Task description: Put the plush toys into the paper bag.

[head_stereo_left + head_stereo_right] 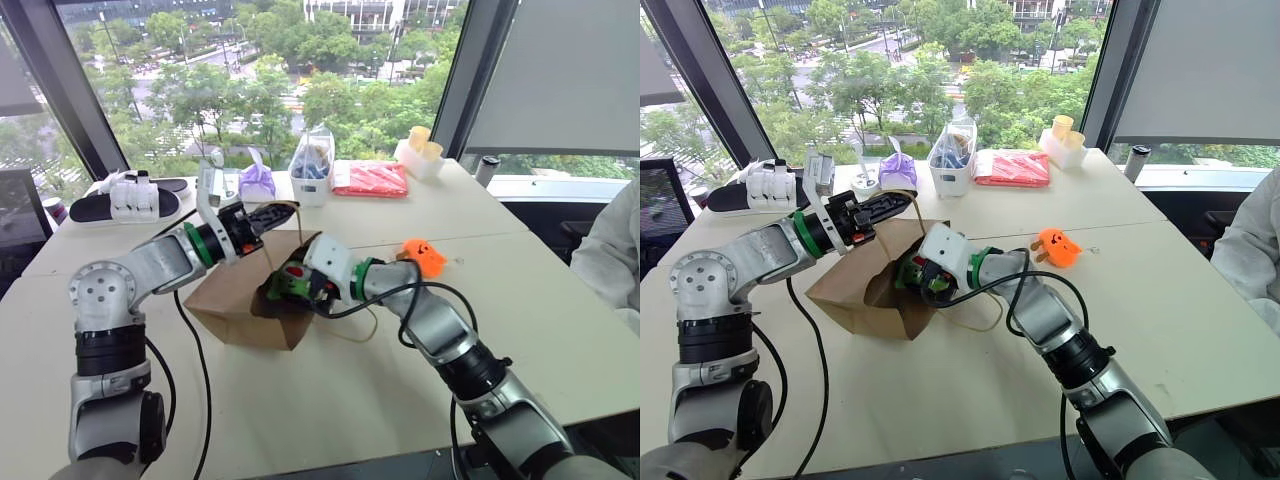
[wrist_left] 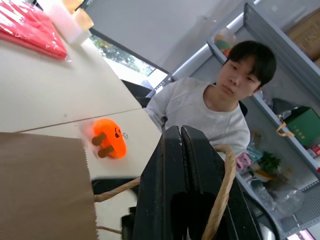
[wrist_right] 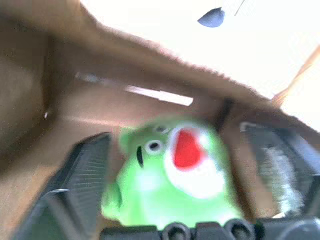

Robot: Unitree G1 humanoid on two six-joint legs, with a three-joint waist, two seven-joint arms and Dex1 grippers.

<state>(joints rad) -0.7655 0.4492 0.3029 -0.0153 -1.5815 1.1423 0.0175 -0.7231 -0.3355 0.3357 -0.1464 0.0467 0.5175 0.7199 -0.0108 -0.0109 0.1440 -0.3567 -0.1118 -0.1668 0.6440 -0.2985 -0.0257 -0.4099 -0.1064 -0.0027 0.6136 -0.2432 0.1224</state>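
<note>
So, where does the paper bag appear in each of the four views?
Left eye view: paper bag left of centre, lying on its side.
Right eye view: left of centre again.
Left wrist view: a plain brown wall in front of the orange toy.
Right wrist view: its brown inside surrounds the green toy.
Shared landmark: the green toy at the bag's mouth.

Paper bag: plain brown kraft. Green plush toy: bright green (white eye, red mouth). Orange plush toy: orange, dark marks. Pouch: purple. Packet: red. Gripper fingers: black.
</note>
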